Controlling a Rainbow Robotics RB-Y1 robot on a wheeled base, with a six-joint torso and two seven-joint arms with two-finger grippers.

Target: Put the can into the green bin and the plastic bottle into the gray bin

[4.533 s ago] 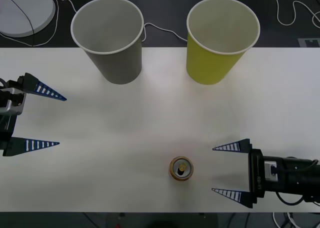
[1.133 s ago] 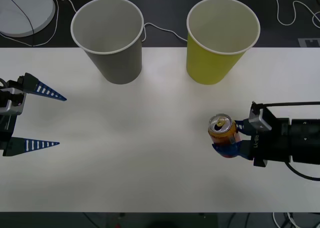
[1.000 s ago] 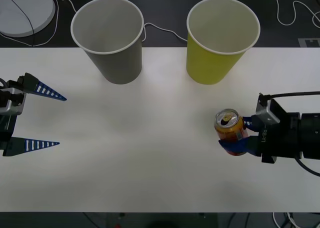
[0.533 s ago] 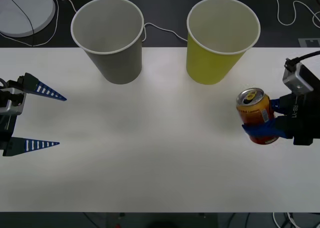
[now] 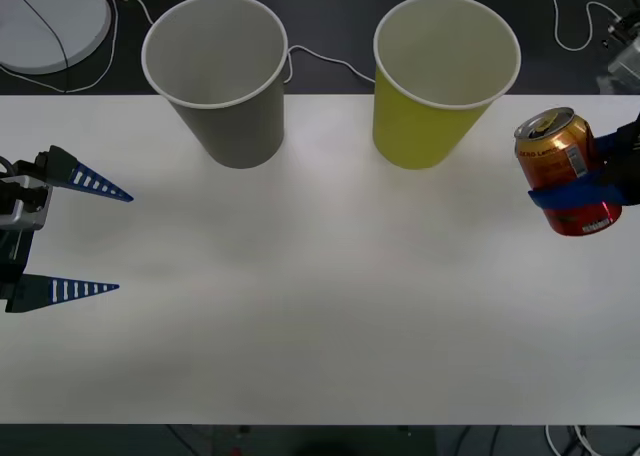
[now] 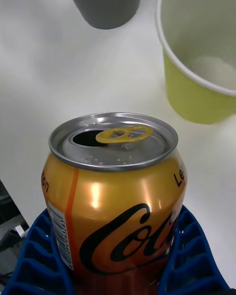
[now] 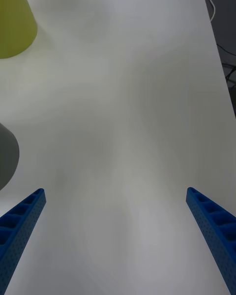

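My right gripper (image 5: pixel 588 190) is shut on the orange-and-red can (image 5: pixel 562 168), holding it tilted above the table's right end, just right of the green bin (image 5: pixel 440 126). In the right wrist view the can (image 6: pixel 115 196) sits between the blue fingers (image 6: pixel 34 255), with the green bin (image 6: pixel 196 88) beyond it and the gray bin (image 6: pixel 103 2) farther off. The gray bin (image 5: pixel 225 116) stands at the table's back, left of the green one. My left gripper (image 5: pixel 124 243) waits open at the table's left edge. The plastic bottle is out of view.
The white table (image 5: pixel 320 316) stretches bare between the arms. Behind its back edge lie a round white disc (image 5: pixel 50 21) and white cables (image 5: pixel 320 61) on a dark floor. The left wrist view looks past my left gripper (image 7: pixel 114 191) to the green bin (image 7: pixel 14 19) and gray bin (image 7: pixel 6 157).
The right gripper closed on the can at the table's front, lifted it and carried it right and toward the back, up beside the green bin. The left arm has not moved.
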